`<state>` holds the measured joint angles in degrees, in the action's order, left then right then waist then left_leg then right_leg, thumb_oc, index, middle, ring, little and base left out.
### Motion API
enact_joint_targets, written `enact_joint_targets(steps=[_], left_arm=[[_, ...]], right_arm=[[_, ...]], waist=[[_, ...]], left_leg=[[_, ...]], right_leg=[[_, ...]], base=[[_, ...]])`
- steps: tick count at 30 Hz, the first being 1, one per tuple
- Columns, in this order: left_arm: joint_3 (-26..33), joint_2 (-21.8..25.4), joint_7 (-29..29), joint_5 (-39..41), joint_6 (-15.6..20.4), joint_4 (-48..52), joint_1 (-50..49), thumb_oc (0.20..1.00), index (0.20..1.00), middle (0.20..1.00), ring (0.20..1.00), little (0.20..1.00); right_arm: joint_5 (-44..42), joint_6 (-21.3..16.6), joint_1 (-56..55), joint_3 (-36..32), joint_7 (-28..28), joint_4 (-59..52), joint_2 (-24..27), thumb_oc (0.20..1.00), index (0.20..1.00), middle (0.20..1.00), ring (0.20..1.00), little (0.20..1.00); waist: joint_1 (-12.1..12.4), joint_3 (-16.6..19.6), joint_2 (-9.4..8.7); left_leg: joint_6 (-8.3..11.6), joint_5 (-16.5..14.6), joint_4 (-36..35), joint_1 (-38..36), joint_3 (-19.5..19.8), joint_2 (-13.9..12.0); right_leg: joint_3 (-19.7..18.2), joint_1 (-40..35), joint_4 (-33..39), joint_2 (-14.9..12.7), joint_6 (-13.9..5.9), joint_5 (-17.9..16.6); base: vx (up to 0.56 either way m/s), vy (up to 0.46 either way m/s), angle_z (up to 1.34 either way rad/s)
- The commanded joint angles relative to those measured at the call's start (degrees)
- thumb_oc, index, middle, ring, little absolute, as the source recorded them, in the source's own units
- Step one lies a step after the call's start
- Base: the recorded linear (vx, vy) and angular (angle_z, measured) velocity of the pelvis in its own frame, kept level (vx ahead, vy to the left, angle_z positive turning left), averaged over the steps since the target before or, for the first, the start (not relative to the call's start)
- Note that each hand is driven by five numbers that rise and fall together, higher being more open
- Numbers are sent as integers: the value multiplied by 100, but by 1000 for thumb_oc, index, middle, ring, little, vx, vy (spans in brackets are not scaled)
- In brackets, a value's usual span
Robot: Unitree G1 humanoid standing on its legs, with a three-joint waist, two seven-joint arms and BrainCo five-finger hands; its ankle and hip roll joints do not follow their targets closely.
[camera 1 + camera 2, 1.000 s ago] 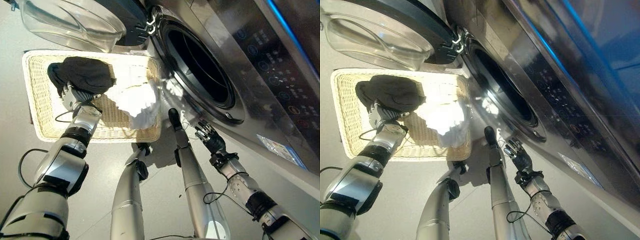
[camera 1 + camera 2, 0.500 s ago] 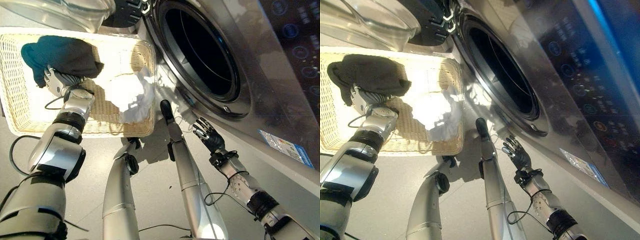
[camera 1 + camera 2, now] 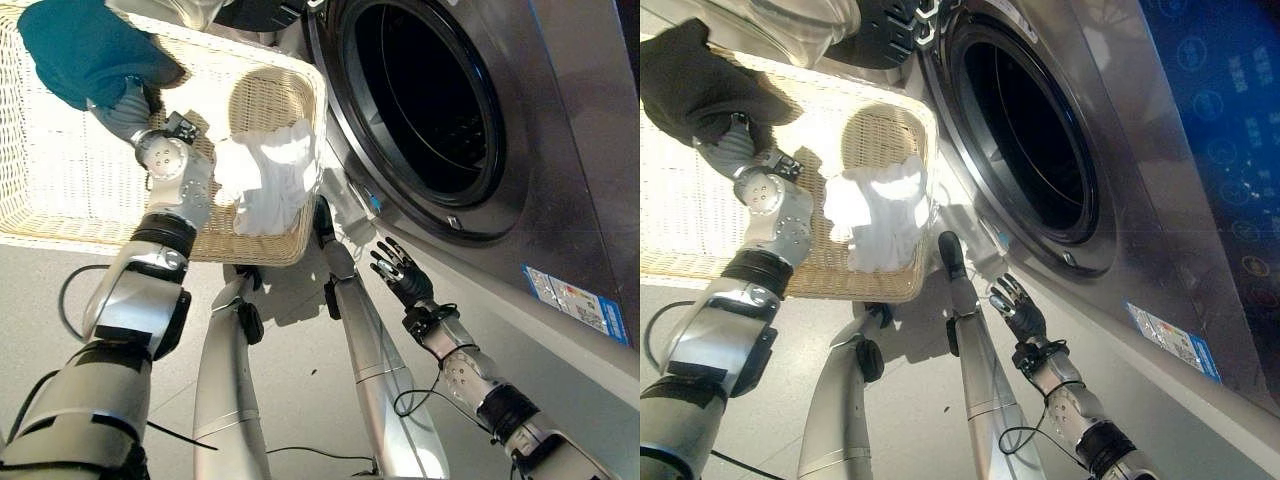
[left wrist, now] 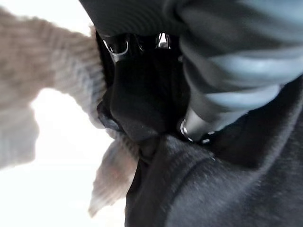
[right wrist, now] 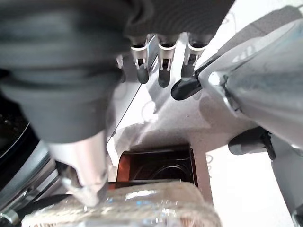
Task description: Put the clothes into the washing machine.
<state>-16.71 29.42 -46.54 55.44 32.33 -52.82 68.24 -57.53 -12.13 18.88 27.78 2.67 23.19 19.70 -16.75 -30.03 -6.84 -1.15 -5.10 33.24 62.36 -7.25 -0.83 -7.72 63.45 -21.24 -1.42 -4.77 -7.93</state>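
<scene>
Washer [image 3: 560,130]: you have its round door opening [image 3: 425,100] facing the basket side, dark inside, nothing across the mouth. The glass door [image 3: 790,20] is swung back above the basket's far edge.

Basket [image 3: 60,190]: wicker, on the floor [image 3: 300,350] just beside the washer front; its near right corner sits close under the door opening's lower rim. Bare floor lies between the basket's near edge and you.

Dark garment [image 3: 85,50]: raised over the basket's far left part, bunched. Your left robot hand [image 3: 125,105] comes up under it, fingers curled into the cloth; the left wrist view shows dark fabric [image 4: 222,189] packed tight against the fingers, with the basket's shaded wicker showing off to one side.

White garment [image 3: 265,180]: draped on the basket's right wall, near the washer, apart from the left robot hand.

Right robot hand [image 3: 400,280]: below the door opening, near the washer's front panel, fingers spread and straight, holding nothing. You cannot tell whether the fingertips touch the panel.
</scene>
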Motion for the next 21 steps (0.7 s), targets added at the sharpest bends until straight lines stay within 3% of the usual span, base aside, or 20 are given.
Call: enact_joint_targets(steps=[1, 3, 4, 8, 9, 15, 17, 21], left_arm=[[75, 69, -91, -350, 792, 570, 137, 200, 200, 200, 200, 200], [144, 96, -358, -482, 943, 664, 51, 200, 200, 200, 200, 200], [233, 105, -537, -623, 976, 791, -75, 200, 200, 200, 200, 200], [365, 99, -768, -998, 873, 994, -365, 200, 200, 200, 200, 200], [502, 61, -956, -1465, 665, 1312, -850, 200, 200, 200, 200, 200], [761, -102, -736, -1916, 496, 1826, -1813, 200, 200, 200, 200, 200], [832, -230, -670, -2442, 442, 2040, -2263, 200, 200, 200, 200, 200], [730, -375, -562, -4263, -136, 2575, -3086, 200, 200, 200, 200, 200]], right_arm=[[-139, -109, -213, 107, 197, -298, 31, 1000, 1000, 1000, 1000, 1000], [-83, -153, -261, 89, 255, -340, 28, 1000, 1000, 1000, 1000, 1000], [39, -177, -280, 41, 229, -421, 19, 1000, 1000, 1000, 1000, 1000], [228, -231, -333, 3, 211, -572, 31, 1000, 1000, 1000, 1000, 1000], [538, -345, -404, -57, 143, -864, 68, 1000, 1000, 1000, 1000, 1000], [988, -575, -453, -115, -12, -1425, 68, 1000, 1000, 1000, 1000, 1000], [1300, -651, -432, -165, -78, -1662, 52, 1000, 1000, 1000, 1000, 1000], [2122, -678, -293, -244, -224, -2138, 96, 1000, 1000, 1000, 1000, 1000]], waist=[[42, 23, 25], [84, 23, 54], [111, 23, 72], [200, 23, 121], [356, 23, 212], [647, 23, 367], [780, 23, 428], [1056, 23, 537]], left_leg=[[137, -504, -239, -755, 81, 447], [153, -381, -409, -887, 108, 464], [157, -152, -560, -891, 44, 487], [182, 3, -768, -1040, 70, 507], [227, 218, -1075, -1268, 132, 500], [297, 471, -1387, -1579, 306, 470], [317, 546, -1476, -1671, 391, 460], [352, 685, -1695, -1889, 522, 454]], right_leg=[[145, -484, 226, 571, 234, 351], [167, -592, 266, 542, 255, 373], [206, -589, 343, 491, 283, 253], [276, -728, 400, 489, 307, 284], [373, -953, 453, 496, 347, 375], [623, -1353, 409, 448, 394, 600], [737, -1496, 381, 416, 409, 682], [1001, -1812, 391, 329, 401, 783]], base=[[-42, -112, 2], [-72, -102, 4], [-102, -95, 14], [-65, -61, 9], [-90, -120, 5], [-64, -130, 11], [-48, -122, 23], [-54, -115, 23]])
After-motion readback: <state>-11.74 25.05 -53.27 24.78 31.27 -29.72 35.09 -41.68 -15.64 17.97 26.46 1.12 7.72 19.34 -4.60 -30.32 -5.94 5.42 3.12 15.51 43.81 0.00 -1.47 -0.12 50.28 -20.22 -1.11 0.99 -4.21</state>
